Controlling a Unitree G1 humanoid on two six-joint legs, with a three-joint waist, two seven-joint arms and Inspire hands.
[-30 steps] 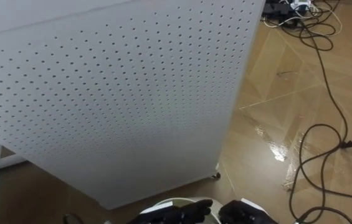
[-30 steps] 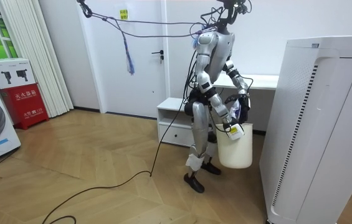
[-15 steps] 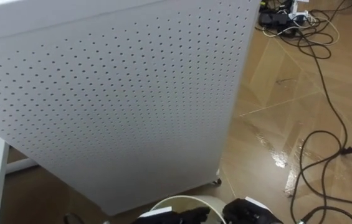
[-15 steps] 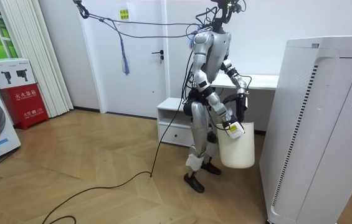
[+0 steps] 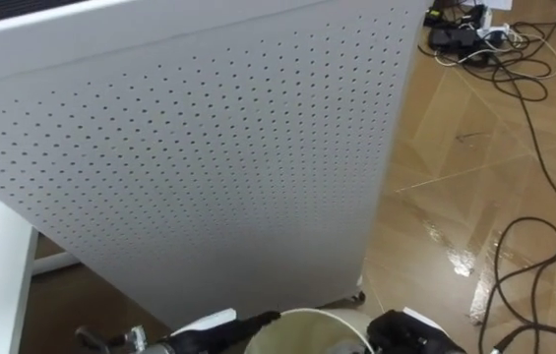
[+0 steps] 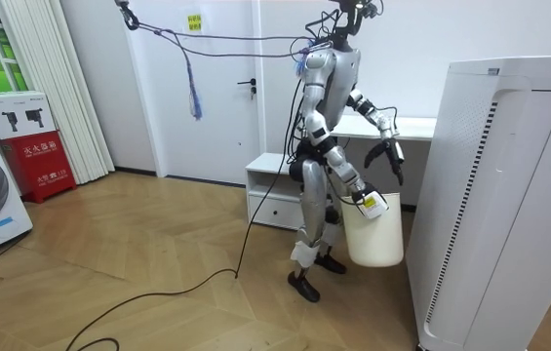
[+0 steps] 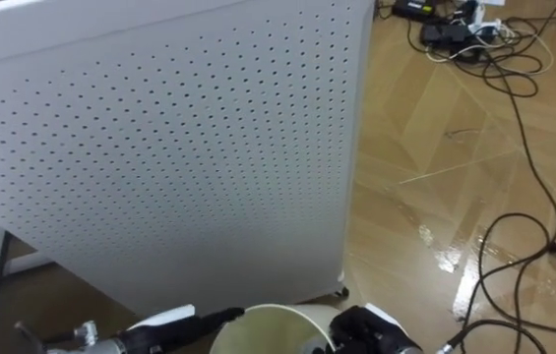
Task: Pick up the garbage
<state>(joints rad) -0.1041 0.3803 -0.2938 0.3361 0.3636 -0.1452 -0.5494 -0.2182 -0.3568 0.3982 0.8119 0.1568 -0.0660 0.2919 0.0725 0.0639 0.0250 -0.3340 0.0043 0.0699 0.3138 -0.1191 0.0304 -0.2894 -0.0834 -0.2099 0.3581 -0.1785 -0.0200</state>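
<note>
A white waste bin [image 6: 373,239] hangs in front of me, with my right hand [image 6: 365,201] shut on its rim. From above, the bin's round rim [image 5: 307,324] shows at the bottom edge, and my dark right hand [image 5: 410,334] sits on its right side. My left hand [image 6: 390,158] is lifted off the bin with relaxed, open fingers. It reaches in from the lower left [image 5: 248,321] beside the rim. Some whitish garbage is visible inside the bin.
I stand close in front of a tall white perforated appliance [image 5: 209,147], on castors [image 6: 499,195]. Dark cables [image 5: 528,246] loop over the wooden floor to my right, and a power strip [image 5: 455,29] lies farther off. A white desk [image 6: 407,127] and low cabinet [image 6: 270,185] are to my left.
My left hand has come off the bin and swung outward. The bin now hangs from my right hand alone. My head view has shifted slightly.
</note>
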